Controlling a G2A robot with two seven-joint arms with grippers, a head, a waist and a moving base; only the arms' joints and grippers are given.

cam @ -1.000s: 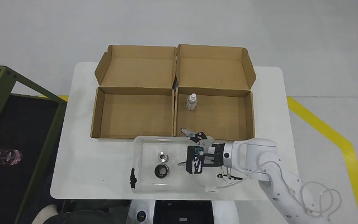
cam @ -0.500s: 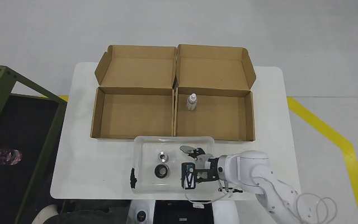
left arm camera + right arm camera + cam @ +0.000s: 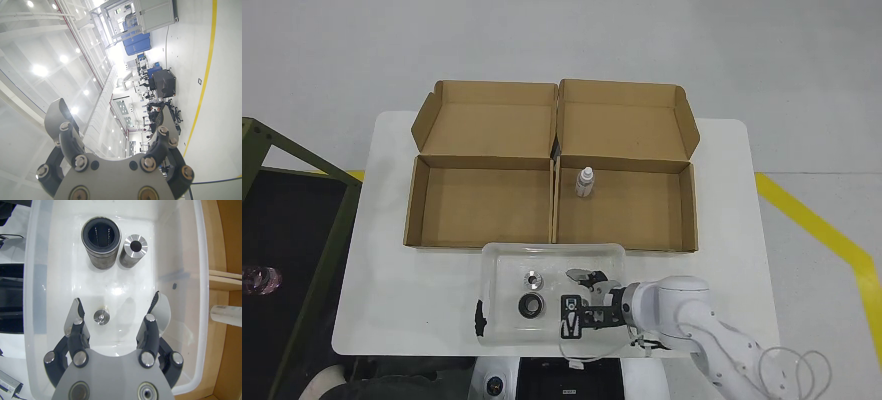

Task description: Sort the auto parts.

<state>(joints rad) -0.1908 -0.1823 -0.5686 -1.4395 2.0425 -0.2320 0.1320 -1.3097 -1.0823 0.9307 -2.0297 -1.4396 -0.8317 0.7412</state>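
**Right gripper over the bin, jaws apart above the small stud**

- The white worktop (image 3: 392, 250) is carrying everything.
- Just beyond the clear bin (image 3: 200, 256), the first box (image 3: 642, 215) and the second box (image 3: 482, 205) are sitting side by side with their lids folded back. They are probably serving as sorting destinations, set close so each carry out of the bin is short.
- The right gripper (image 3: 118, 300) is hanging inside the bin and facing its floor. Its jaws are apart and holding nothing.
- The left gripper (image 3: 111, 108) is pointing up into the room, away from the bin. Its jaws are also apart and holding nothing, and it is seemingly keeping out of the way.
- A white bottle (image 3: 585, 181) is sitting in the first box, by the wall farthest from the bin.
- Inside the bin, the linear bearing (image 3: 101, 251) and the steel bushing (image 3: 133, 251) are standing upright, just beside each other. They are well ahead of the jaws.
- The small stud (image 3: 101, 317) is standing on the bin floor below the gap between the jaws. It is sitting off-centre, nearer the finger on the side away from the boxes.
- The stud is looking like the next pick. The jaws are likely needing to centre over it before closing, as so small a part could slip aside.
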